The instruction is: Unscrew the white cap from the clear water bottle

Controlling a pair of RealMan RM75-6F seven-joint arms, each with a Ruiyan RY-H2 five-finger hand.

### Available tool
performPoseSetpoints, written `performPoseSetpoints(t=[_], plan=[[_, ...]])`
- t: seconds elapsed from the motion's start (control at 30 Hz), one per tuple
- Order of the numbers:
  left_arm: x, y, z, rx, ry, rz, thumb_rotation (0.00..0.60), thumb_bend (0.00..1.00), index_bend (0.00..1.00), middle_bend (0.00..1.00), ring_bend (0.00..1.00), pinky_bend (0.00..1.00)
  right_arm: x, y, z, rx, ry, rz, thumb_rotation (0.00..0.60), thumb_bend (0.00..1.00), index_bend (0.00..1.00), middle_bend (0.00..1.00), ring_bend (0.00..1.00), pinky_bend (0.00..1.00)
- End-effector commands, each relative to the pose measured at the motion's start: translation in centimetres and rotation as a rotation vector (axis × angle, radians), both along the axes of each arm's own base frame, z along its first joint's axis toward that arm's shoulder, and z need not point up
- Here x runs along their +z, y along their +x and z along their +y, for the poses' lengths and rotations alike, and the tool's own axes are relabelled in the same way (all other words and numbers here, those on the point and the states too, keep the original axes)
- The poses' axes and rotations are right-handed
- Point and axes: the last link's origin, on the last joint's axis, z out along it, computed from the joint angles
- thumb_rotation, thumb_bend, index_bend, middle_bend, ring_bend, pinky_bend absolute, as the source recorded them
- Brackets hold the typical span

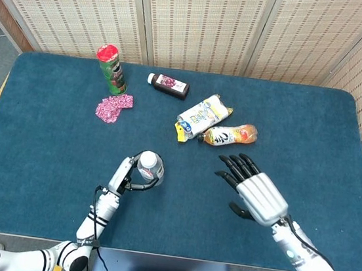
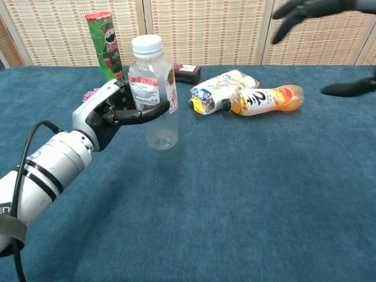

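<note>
your left hand (image 2: pixel 108 114) grips the clear water bottle (image 2: pixel 154 97) around its labelled middle, dark fingers wrapped across the front. the chest view shows the bottle upright with its base off the blue table (image 2: pixel 247 194); the head view looks almost straight down on it, so there you mostly see the round white cap (image 1: pixel 147 160), on the neck, a little left of the table's centre.

your right hand (image 1: pixel 254 187) is spread, fingers apart, holding nothing, right of the bottle and well apart from it. the head view shows its pale ribbed back; the chest view catches only dark fingers at the top right corner and the thumb at the right edge.

behind lie an orange drink bottle (image 2: pixel 267 98), a crinkled yellow-and-blue packet (image 2: pixel 220 88), a dark rectangular bottle (image 1: pixel 169 84), a green chip can (image 2: pixel 104 47) standing upright with a red lid, and a pink wrapper (image 1: pixel 113 107).
</note>
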Motion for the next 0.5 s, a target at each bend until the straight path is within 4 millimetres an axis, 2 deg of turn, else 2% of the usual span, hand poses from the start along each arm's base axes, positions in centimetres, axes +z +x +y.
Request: performPoseSetpoints(t=[0.03, 0.13, 0.23, 0.5], plan=[[-0.1, 0.4, -0.8, -0.008, 0.006, 0.035, 0.6, 0.66, 0.75, 0.83, 0.58, 0.51, -1.3, 4.8, -1.6, 0.059, 0.034, -0.007, 0.6, 0.23, 0.23, 0.0, 0.0, 0.0], [-0.3, 0.7, -1.2, -0.017, 0.012, 0.062, 0.6, 0.67, 0.76, 0.83, 0.58, 0.51, -1.7, 6.6, -2.3, 0.059, 0.037, 0.021, 0.6, 0.23, 0.23, 0.0, 0.0, 0.0], [-0.4, 1.0, -1.5, -0.024, 0.014, 0.081, 0.6, 0.67, 0.76, 0.84, 0.58, 0.52, -2.2, 8.1, -2.5, 0.062, 0.037, 0.057, 0.6, 0.28, 0.25, 0.0, 0.0, 0.0], [-0.2, 1.9, -1.6, -0.027, -0.004, 0.084, 0.6, 0.69, 0.76, 0.85, 0.59, 0.54, -3.5, 10.3, -2.0, 0.058, 0.042, 0.112, 0.6, 0.31, 0.3, 0.0, 0.0, 0.0]])
